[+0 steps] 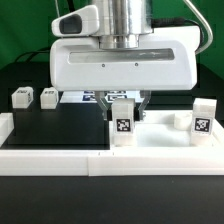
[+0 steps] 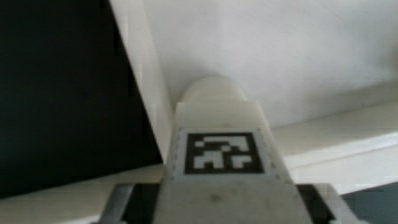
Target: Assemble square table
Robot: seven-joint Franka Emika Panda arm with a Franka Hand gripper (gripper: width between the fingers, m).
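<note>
At centre of the exterior view, the hand (image 1: 122, 103) points straight down, wrist vertical, jaws either side of an upright leg (image 1: 122, 126), tag facing the cam. The leg is at the edge of the tabletop (image 1: 170, 140), where white meets the black table (image 1: 60, 125); can't tell if it rests there or hangs just clear. Other legs (image 1: 22, 97) stand well apart, at both sides of the view.

Handling, my guess: small hard plastic block, light, stiff, smooth, so prob. a bit slippery. Best gripped on its flat sides, upper half, square-on so it can't twist.

Wrist view: leg (image 2: 222, 150) fills the gap btw. the fingers (image 2: 128, 206), which look pressed on its sides, i.e. hand (image 2: 217, 208) clamped on the leg. Tabletop (image 2: 267, 50) lies beyond, table (image 2: 54, 100) beside it.
</note>
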